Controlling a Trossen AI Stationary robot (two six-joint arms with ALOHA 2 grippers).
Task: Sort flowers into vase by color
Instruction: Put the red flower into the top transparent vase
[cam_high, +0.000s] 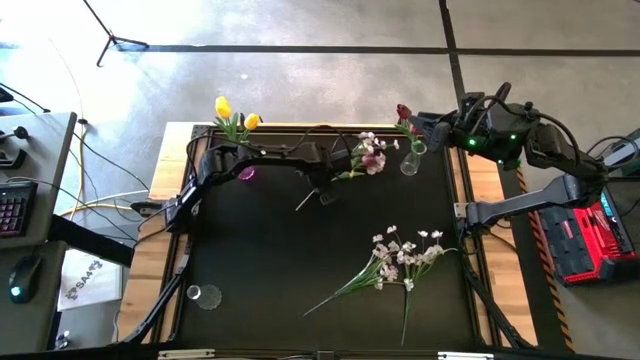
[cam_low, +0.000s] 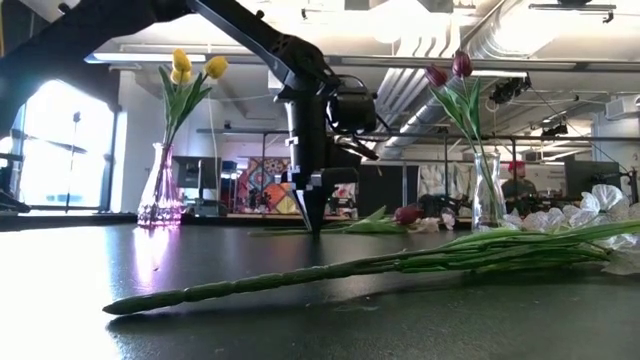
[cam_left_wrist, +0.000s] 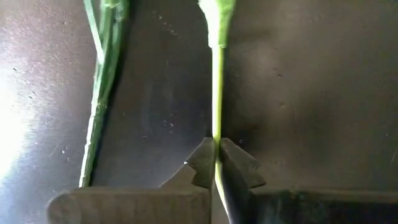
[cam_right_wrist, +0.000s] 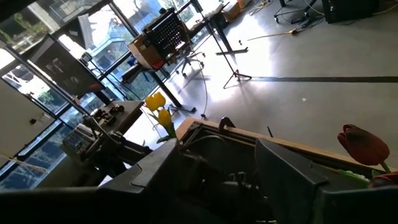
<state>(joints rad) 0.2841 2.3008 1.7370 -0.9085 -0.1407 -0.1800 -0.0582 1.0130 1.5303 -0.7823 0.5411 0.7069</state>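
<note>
Betw. gripper (cam_left_wrist: 217, 163) tips: thin smooth stem (cam_left_wrist: 217, 93)

Flowers and vases across the table

Two vases (cam_high: 238, 150) (cam_high: 410, 160) stand along the frame's upper edge; a spray (cam_high: 395, 258) lies lower right, a glass (cam_high: 200, 296) lower left.

Black surface (cam_high: 270, 260) with flowers and vases set on it.
A spray of white-pink blossoms (cam_high: 400, 255) is laid near the right edge; a yellow-tulip vase (cam_high: 245, 172) and a red-tulip vase (cam_high: 410, 160) are stood along the far edge, another blossom spray (cam_high: 365, 155) is laid between them, and an empty glass (cam_high: 205, 296) is seen at the near left.
</note>
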